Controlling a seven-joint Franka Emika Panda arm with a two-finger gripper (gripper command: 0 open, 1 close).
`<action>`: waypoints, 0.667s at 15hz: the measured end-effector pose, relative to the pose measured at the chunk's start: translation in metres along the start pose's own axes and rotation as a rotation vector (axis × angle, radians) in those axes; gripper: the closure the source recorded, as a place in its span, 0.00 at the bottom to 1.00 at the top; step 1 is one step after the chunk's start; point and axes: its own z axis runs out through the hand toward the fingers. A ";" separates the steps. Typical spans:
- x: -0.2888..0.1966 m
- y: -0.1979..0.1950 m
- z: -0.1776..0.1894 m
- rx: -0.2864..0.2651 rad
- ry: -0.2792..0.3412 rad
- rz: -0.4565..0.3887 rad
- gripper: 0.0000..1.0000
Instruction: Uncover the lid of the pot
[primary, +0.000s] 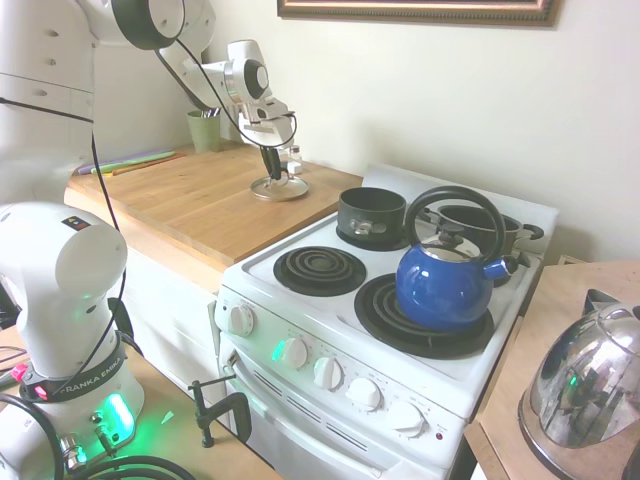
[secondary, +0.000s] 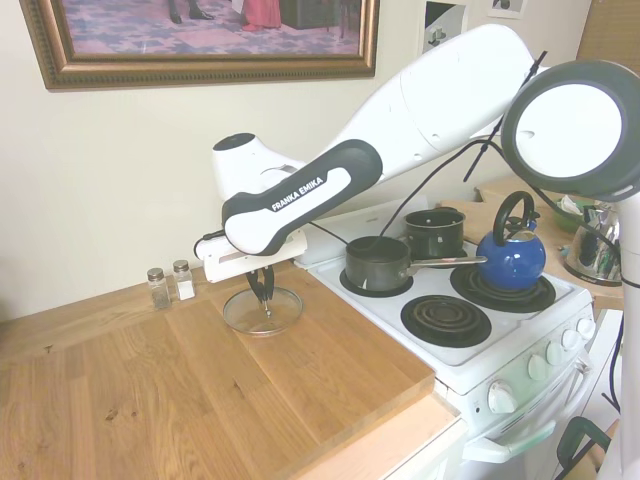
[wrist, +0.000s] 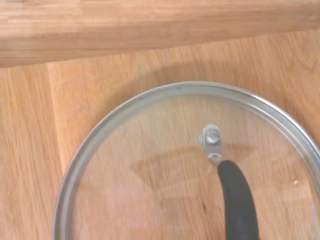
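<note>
Wrist view: lid (wrist: 150, 180) on countertop (wrist: 60, 100).

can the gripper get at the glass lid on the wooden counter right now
Probably yes. The gripper hangs straight above the lid, which lies flat on the wooden counter, its fingers right at the handle. Nothing stands between them; the shakers sit off to one side.

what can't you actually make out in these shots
- Gripper fingers: dark against the lid handle in both exterior views; open or shut unclear.
- Lid: far side cut off by the wrist view's edges.
- Pot: mostly hidden behind the blue kettle in the first exterior view; contents unseen.
- Shakers: too small to identify contents.
</note>
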 end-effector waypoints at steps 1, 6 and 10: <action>0.001 0.001 0.000 0.001 -0.006 -0.003 0.00; 0.001 0.006 0.007 0.004 -0.035 -0.010 0.00; 0.000 0.012 0.000 0.017 -0.039 -0.012 0.00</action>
